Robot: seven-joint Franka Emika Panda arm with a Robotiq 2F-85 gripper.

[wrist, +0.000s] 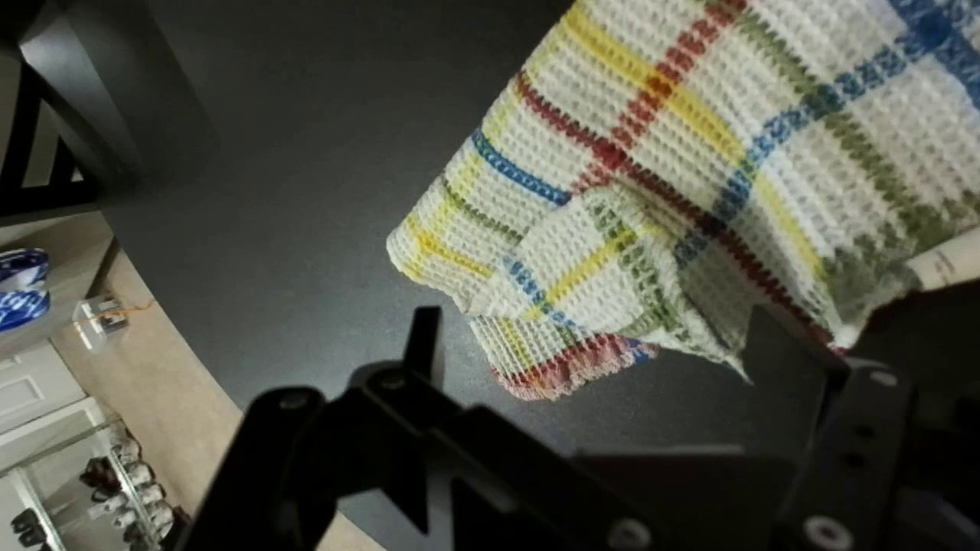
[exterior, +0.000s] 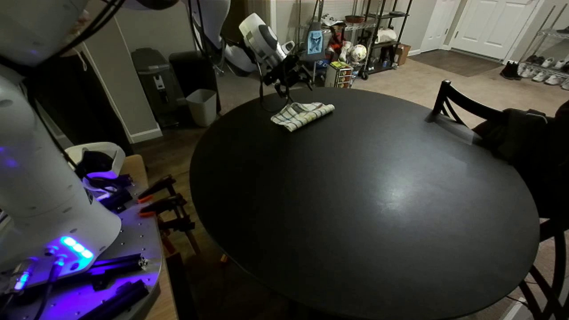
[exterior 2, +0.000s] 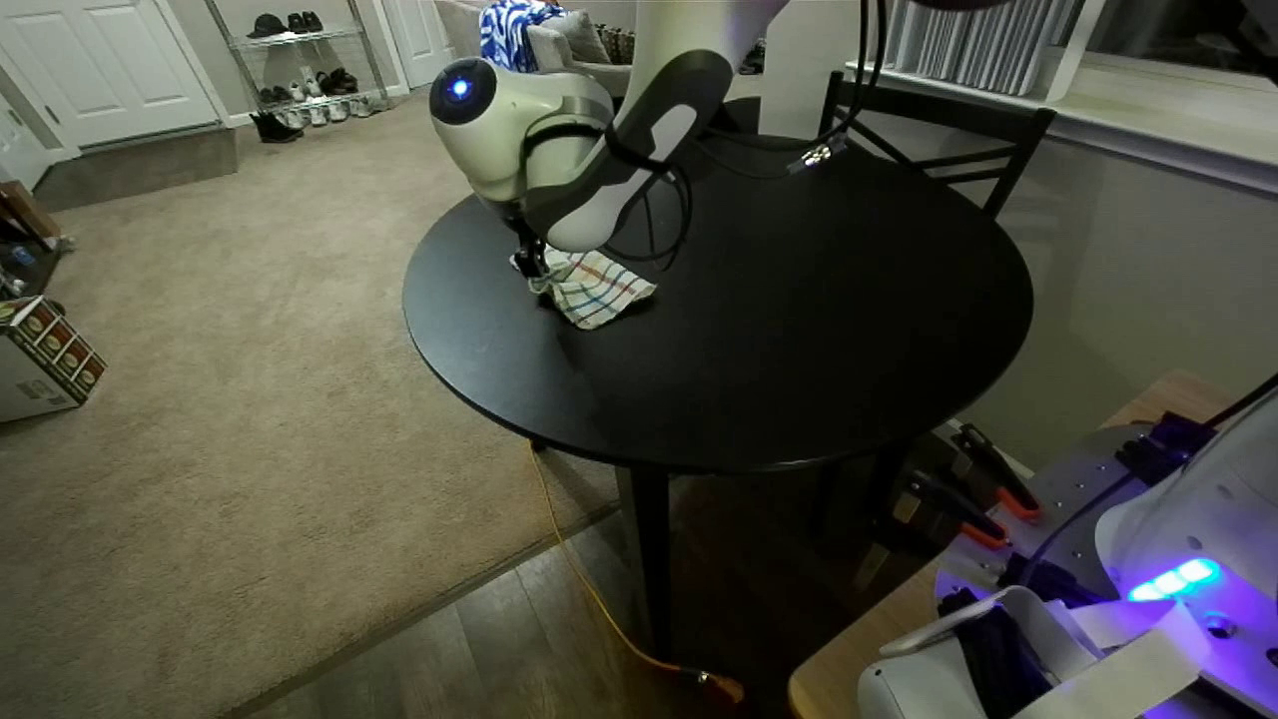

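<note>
The tool (wrist: pixel 593 314) is holding its jaws wide apart close to a checked dish towel (wrist: pixel 674 176); the views are leaving unclear whether they are touching. The towel, showing red, yellow, blue and green stripes on white, is lying rumpled near the edge of the round black table (exterior: pixel 369 200). A black chair (exterior: pixel 473 106) is standing alongside.

My claw (exterior 2: pixel 531 266) points down, right at the checked cloth (exterior 2: pixel 601 296) on this round black counter (exterior 2: pixel 789 340)! Dark chair (exterior 2: pixel 958 115) at the far side, yellow cord (exterior 2: pixel 589 583) snaking onto the wood floor (exterior 2: pixel 459 644), printed box (exterior 2: pixel 45 359) over on the carpet (exterior 2: pixel 250 449).
</note>
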